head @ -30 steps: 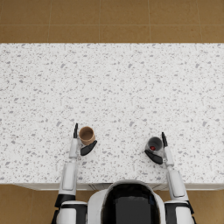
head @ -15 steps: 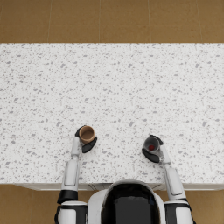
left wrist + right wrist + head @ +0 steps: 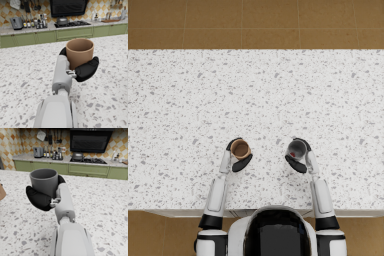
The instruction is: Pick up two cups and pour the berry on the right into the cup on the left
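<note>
Over the speckled table (image 3: 188,100), near its front edge: left hand (image 3: 239,159) fingers wrapped around upright brown cup (image 3: 240,148); right hand (image 3: 298,160) fingers wrapped around upright grey cup (image 3: 296,148) containing a red berry (image 3: 293,154).

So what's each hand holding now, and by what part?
The left hand grips the brown cup around its side wall, below the rim. The right hand grips the grey cup the same way.
</note>
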`<state>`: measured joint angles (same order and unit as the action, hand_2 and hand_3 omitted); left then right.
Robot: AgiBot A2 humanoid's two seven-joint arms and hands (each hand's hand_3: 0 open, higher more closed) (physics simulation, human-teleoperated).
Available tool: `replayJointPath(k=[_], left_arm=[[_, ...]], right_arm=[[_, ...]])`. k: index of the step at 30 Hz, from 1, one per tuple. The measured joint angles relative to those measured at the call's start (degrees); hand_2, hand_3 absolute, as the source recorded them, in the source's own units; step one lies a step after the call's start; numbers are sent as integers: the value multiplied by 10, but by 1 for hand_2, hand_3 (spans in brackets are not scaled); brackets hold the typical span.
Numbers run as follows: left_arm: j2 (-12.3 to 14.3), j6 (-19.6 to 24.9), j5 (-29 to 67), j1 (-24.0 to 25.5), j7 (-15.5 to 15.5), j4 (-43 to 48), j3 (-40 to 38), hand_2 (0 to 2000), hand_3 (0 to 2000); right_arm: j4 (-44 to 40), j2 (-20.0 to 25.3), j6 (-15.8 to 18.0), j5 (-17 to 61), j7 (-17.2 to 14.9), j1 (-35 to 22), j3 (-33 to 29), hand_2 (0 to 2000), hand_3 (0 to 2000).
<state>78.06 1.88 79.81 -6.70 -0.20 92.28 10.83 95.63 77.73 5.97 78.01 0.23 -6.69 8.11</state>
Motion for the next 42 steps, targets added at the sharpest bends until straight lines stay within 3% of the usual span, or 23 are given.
replayJointPath(k=[10,17,25,42], left_arm=[[42,1,18,-79,1,-37,26,2000,1280],[57,2,131,-102,1,-50,47,2000,1280],[67,3,153,-110,1,-58,54,2000,1280],[77,6,154,-107,1,-63,53,2000,1280]], right_arm=[[-116,63,-9,0,1,-180,10,2000,1280],[-173,93,-6,126,0,-268,38,2000,1280],[-148,107,-3,272,0,-295,60,2000,1280],[-91,114,1,584,1,-287,89,2000,1280]])
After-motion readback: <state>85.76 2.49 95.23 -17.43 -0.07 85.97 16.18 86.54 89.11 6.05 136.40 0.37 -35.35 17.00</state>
